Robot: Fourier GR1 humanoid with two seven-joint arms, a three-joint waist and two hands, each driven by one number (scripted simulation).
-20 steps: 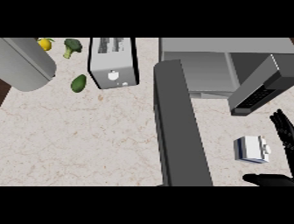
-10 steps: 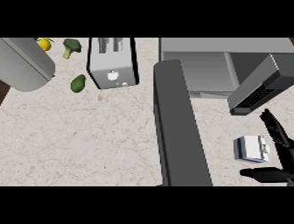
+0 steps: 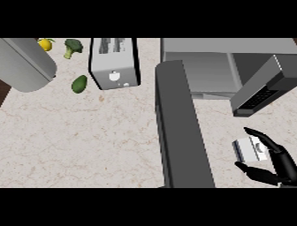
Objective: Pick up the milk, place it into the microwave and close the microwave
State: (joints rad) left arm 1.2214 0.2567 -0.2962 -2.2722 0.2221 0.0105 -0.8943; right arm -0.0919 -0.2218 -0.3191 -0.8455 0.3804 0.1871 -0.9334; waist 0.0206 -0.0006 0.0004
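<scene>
Right hand (image 3: 280, 167), fingers curled around the milk (image 3: 245, 150) (print unreadable).

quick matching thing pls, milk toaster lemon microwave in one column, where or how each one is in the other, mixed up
Things:
1 milk
2 toaster
3 lemon
4 microwave

Place or state:
a yellow, far left corner, beside the broccoli
b open, inside showing
c near right, within the right hand's fingers
d silver, standing left of the microwave

Pairs: 1-c, 2-d, 3-a, 4-b
</scene>
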